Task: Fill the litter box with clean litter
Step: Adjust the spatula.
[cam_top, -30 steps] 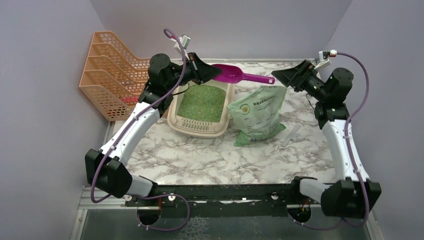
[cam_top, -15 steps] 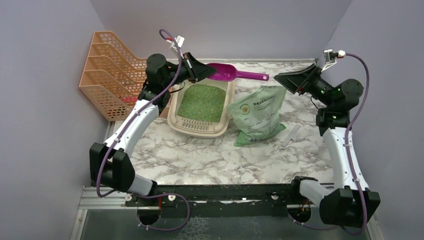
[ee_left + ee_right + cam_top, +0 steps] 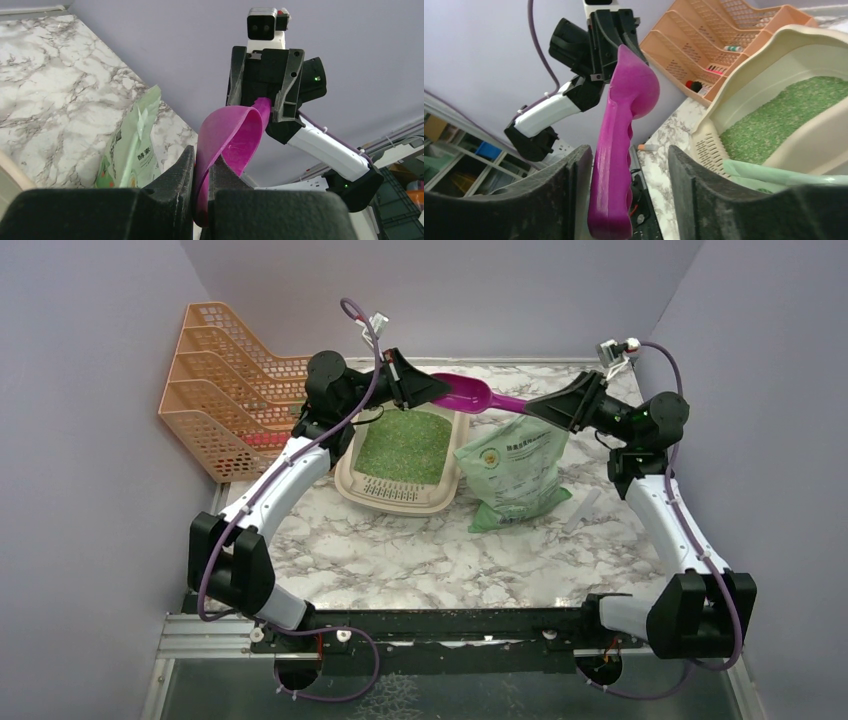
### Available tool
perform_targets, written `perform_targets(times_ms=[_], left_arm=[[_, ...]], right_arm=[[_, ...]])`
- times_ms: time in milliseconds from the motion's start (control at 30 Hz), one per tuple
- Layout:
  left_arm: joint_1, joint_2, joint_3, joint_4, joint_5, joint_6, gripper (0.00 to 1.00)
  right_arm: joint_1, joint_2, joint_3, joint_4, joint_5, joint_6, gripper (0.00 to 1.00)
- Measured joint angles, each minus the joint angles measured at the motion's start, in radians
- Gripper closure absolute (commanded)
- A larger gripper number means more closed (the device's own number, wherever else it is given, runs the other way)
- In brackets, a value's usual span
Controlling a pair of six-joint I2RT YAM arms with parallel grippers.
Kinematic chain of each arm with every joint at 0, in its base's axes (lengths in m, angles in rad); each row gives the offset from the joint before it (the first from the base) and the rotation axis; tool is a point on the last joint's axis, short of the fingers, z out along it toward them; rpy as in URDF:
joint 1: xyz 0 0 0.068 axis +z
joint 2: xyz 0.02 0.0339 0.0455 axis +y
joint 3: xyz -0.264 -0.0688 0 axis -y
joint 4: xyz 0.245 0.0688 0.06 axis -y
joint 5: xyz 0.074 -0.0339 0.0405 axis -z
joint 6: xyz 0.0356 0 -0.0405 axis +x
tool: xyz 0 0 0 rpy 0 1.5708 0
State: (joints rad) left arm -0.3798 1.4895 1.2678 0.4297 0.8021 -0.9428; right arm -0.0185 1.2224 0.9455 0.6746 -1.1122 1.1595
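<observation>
Handover: scoop (image 3: 466,392) passing in mid-air from left gripper (image 3: 438,390) to right gripper (image 3: 537,405), as judged; not completed.
Left gripper: pinched narrow on the bowl's rim; held the scoop roughly level above the far right corner of the box (image 3: 395,502).
Right gripper: fingers (image 3: 559,195) stood apart on either side of the handle; one side almost touching, a clear gap on the other; no grip made yet.
Scoop: looked empty in both wrist views; handle pointed at the right arm.
Box: sat on the table (image 3: 420,560) left of centre, near the rack (image 3: 225,390); floor already covered with green litter (image 3: 405,445).
Bag (image 3: 515,470): lay just right of the box, propped up; touching its wall or not, could not tell; any litter left inside hidden by the plastic.
Progress: looked well along, with a full layer in the box.
Doing it well: needed a square close on the ribbed middle of the handle, not its tip; needed a firm right-hand hold before any loosening on the left; called for both arms kept steady meanwhile.
Risk: early release likely to drop the scoop into the box or onto the bag; a hold near the handle's end likely to let the bowl swing down.
</observation>
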Motion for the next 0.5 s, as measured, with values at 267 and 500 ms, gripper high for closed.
perform_targets(times_ms=[267, 500], left_arm=[[-0.018, 0.011, 0.0, 0.033, 0.002, -0.01, 1.0], [-0.019, 0.013, 0.0, 0.047, 0.001, -0.019, 1.0]], right_arm=[[0.017, 0.014, 0.0, 0.084, 0.0, 0.054, 0.53], [0.018, 0.026, 0.001, 0.119, -0.006, 0.092, 0.45]])
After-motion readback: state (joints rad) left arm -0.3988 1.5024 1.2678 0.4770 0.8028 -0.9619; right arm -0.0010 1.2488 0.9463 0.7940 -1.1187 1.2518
